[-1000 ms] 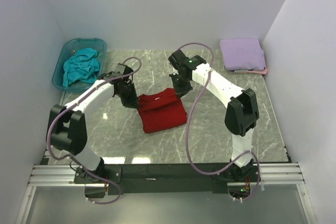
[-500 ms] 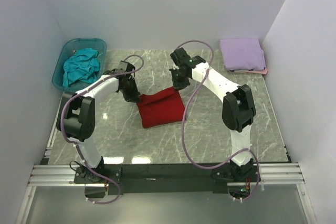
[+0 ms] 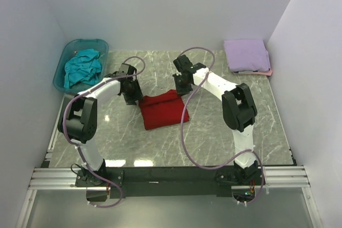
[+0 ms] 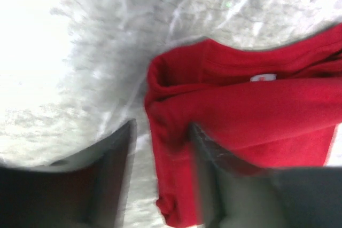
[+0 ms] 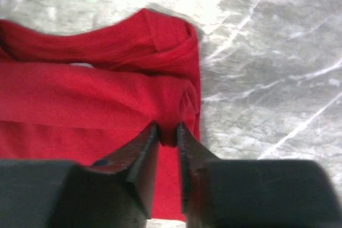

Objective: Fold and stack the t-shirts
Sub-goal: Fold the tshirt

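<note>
A deep red t-shirt (image 3: 163, 110) lies folded in the middle of the marble table, collar edge at the far side. My left gripper (image 3: 131, 99) is at its far left corner, open; in the left wrist view the shirt's (image 4: 256, 105) side edge runs loose between the spread fingers of that gripper (image 4: 161, 132). At the far right corner is my right gripper (image 3: 180, 90). Seen from the right wrist, it (image 5: 168, 129) is open only a little, a small fold of the red shirt (image 5: 80, 100) still between the tips. A lavender t-shirt (image 3: 246, 54) lies folded on a pale pink one (image 3: 265, 72). A teal t-shirt (image 3: 83, 68) lies crumpled.
The teal shirt sits in a translucent blue-green tub (image 3: 80, 41) at the far left corner. The lavender and pink stack is at the far right corner. White walls close the table on three sides. Both arms' cables loop over the table's back half.
Both grippers have gone from shut to open at the red shirt's far corners. The shirt's far edge has settled lower, and both arms have drawn in closer.
</note>
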